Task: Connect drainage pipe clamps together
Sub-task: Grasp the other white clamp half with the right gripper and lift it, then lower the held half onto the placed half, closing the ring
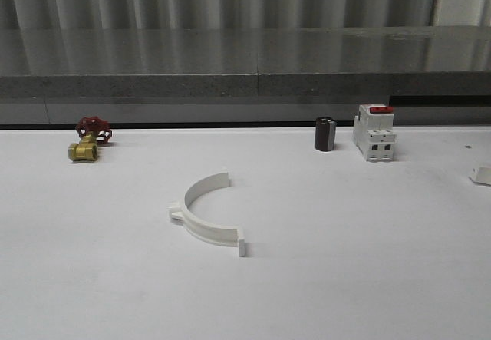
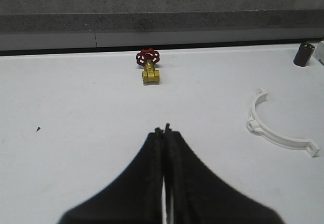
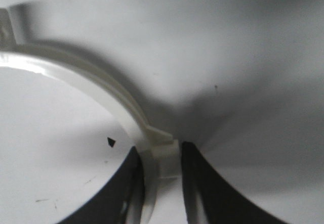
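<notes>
One white drainage pipe clamp (image 1: 201, 219) lies on the white table, left of centre, its open side facing right and away. The left wrist view has it (image 2: 274, 136) off to one side of my left gripper (image 2: 163, 130), well apart from it. That gripper is shut with nothing between its black fingers and hovers over bare table. A second white clamp (image 3: 76, 72) curves away from my right gripper (image 3: 162, 155), which is shut on the band at its mid-arc tab, close above the table.
A brass valve with a red handwheel (image 1: 90, 139) stands at the back left. A black cylinder (image 1: 325, 134) and a white breaker with a red switch (image 1: 374, 133) stand at the back right. A small white piece (image 1: 482, 174) shows at the right edge.
</notes>
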Tool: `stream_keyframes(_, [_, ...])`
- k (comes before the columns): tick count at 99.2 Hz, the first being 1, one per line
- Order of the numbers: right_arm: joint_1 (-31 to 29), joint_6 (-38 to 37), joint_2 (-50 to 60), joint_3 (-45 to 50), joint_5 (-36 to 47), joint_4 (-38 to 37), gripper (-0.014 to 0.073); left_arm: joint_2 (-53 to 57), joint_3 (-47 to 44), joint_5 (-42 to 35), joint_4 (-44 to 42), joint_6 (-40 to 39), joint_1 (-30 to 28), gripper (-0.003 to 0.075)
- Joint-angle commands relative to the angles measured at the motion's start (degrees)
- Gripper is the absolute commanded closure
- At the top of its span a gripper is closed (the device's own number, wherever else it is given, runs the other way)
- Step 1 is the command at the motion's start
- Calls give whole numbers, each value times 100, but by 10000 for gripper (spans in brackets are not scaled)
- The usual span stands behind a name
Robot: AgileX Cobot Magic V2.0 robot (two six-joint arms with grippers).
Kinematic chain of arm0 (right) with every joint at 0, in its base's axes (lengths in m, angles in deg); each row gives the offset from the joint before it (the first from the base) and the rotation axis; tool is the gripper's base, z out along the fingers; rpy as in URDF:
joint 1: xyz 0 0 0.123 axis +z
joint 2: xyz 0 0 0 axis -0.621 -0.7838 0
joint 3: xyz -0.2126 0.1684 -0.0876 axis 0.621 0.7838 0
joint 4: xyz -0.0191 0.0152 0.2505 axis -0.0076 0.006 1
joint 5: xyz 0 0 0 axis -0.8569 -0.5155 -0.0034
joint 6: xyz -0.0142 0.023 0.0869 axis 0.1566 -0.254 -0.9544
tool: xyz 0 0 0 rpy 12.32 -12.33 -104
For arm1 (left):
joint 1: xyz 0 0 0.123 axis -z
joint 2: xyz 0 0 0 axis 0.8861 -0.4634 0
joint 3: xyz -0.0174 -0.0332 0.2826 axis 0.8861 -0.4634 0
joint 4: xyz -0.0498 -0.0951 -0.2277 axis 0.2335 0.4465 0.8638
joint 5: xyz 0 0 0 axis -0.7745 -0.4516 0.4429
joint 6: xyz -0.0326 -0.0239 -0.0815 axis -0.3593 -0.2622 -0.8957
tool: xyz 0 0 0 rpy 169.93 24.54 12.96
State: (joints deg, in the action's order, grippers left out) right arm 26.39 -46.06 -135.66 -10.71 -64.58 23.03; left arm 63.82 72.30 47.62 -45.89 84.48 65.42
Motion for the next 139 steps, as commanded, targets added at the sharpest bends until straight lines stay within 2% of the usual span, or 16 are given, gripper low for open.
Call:
stream_keyframes(1, [-35, 17, 275, -184, 65, 21, 652, -48, 157, -441, 62, 0, -36, 740])
stream_keyframes(19, [-21, -20, 387, -184, -211, 246, 651, -48, 157, -441, 62, 0, -36, 740])
stream_keyframes(33, [235, -20, 649, -184, -443, 288, 651, -48, 157, -441, 62, 0, -36, 740])
stream_keyframes(53, [1058, -534, 885, -213, -577, 263, 651, -48, 157, -441, 62, 0, -36, 740])
stream_keyframes(67, [1821, -610, 849, -356, -624, 264, 651, -48, 157, -441, 62, 0, -36, 740])
stream_keyframes(81, [2504, -729, 807, -779, -669, 264, 651, -48, 157, -441, 62, 0, -36, 740])
stream_keyframes(93, [2916, -704, 513, -1419, -1145, 264, 651, -48, 157, -441, 62, 0, -36, 740])
stream_keyframes(112, [3241, -797, -168, -2333, -1469, 379, 651, -48, 157, -441, 62, 0, -36, 740])
stream_keyframes(139, [3598, -1488, -649, -2603, -1453, 418, 651, -48, 157, -441, 62, 0, -36, 740])
